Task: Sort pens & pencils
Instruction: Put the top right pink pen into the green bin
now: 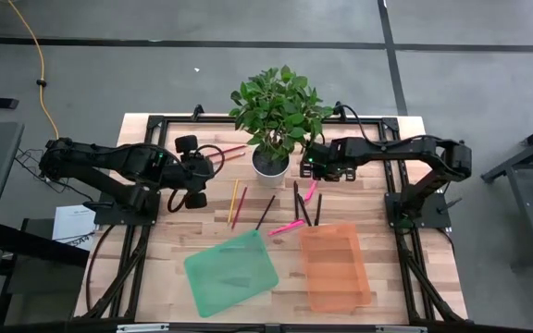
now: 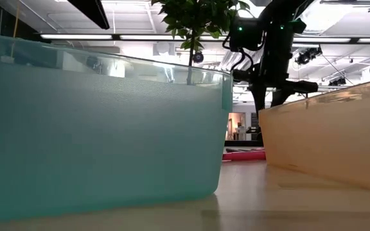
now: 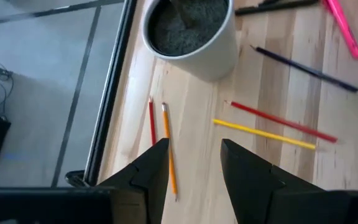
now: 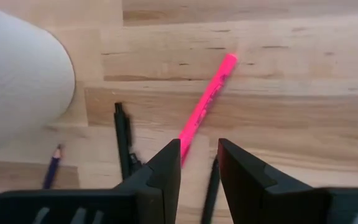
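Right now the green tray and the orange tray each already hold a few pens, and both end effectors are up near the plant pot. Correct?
Not quite: the high view shows the green tray and the orange tray with nothing in them. Both the left end effector and the right end effector are indeed beside the plant pot.

floor [image 1: 489, 102]: grey, dark seams | yellow cable [image 1: 37, 55] on it | ceiling strip lights [image 2: 140, 37] lit
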You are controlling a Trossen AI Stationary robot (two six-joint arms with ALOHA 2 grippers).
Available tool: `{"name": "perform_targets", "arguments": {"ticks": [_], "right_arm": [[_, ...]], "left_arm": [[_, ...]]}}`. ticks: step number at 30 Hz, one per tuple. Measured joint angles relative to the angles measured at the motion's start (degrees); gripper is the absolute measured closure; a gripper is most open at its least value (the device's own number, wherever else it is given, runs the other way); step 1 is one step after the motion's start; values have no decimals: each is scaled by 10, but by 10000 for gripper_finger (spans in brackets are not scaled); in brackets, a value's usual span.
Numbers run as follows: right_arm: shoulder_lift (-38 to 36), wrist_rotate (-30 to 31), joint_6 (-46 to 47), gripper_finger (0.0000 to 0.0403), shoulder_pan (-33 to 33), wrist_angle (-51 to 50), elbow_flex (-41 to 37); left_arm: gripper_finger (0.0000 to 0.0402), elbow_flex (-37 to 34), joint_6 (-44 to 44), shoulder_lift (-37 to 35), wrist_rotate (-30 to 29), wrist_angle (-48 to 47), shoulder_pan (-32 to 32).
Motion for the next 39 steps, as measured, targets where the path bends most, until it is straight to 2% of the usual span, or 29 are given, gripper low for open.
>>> {"name": "perform_targets", "arguments": {"ticks": [11, 24, 39], "right_arm": [[55, -25, 63, 307, 0, 13, -1], [59, -12, 124, 307, -12, 34, -1], [92, -37, 156, 307, -29, 43, 0]], "left_arm": [[268, 0, 32, 0, 0, -3, 0], [268, 0, 47, 0, -5, -17, 0], [268, 0, 46, 0, -7, -26, 0]]}}
